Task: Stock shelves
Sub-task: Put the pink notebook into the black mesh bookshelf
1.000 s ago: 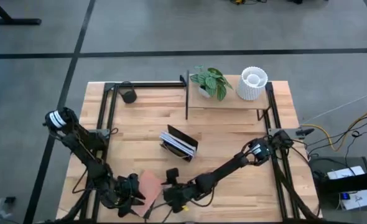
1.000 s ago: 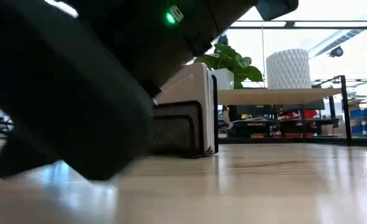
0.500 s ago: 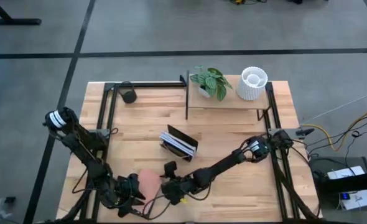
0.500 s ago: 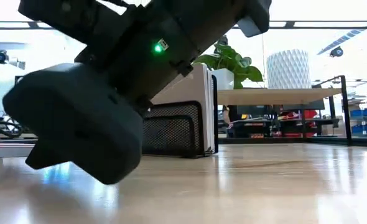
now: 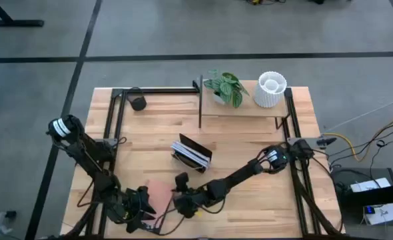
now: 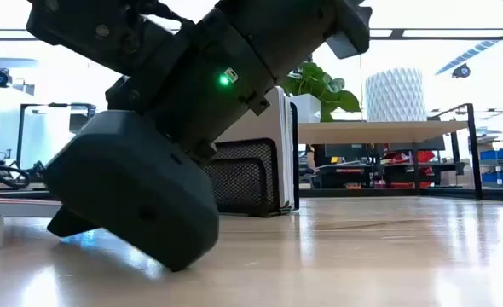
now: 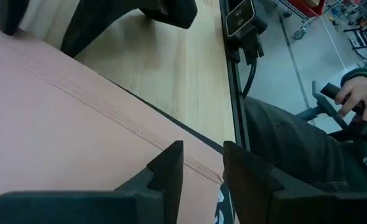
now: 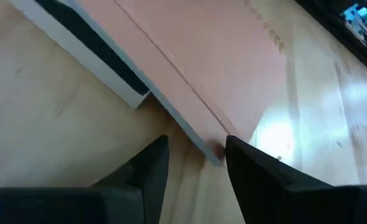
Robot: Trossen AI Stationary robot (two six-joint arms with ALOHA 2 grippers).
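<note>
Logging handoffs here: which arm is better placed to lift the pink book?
Right, probably. The right gripper is open, fingers straddling the pink book's corner. The left gripper sits at its near edge.

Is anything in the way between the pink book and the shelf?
Yes. The book rack stands on the table between the pink book, near the front edge by both grippers, and the shelf at the back, which already holds a plant and a white pot.

Grey concrete floor [image 5: 183, 33] crossed by dark lines — bright ceiling lights [image 6: 456, 34] in the room behind.
</note>
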